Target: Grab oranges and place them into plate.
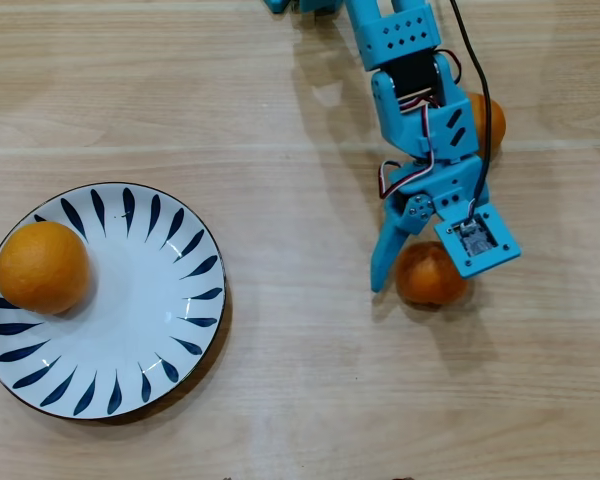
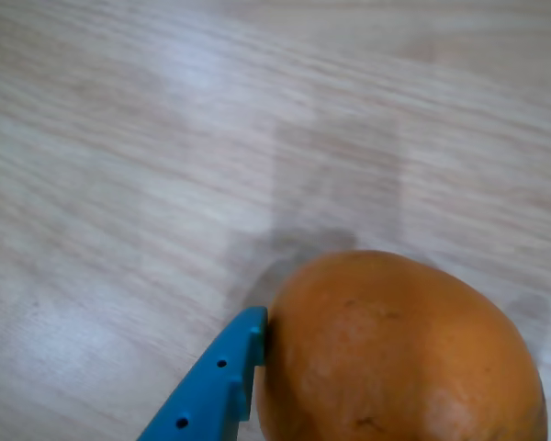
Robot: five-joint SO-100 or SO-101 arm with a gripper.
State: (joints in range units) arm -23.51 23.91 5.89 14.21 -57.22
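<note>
I am reaching down over the pale wooden worktop (image 1: 300, 380), my blue plastic claw (image 1: 412, 278) gaping around a small round orange (image 1: 430, 275), one fingertip (image 2: 250, 333) touching it.

From the gripper (image 1: 420, 275), the bare table (image 1: 300, 380) is free toward 9 o'clock up to the plate (image 1: 180, 330); one orange (image 1: 42, 267) occupies its 9 o'clock rim.
</note>
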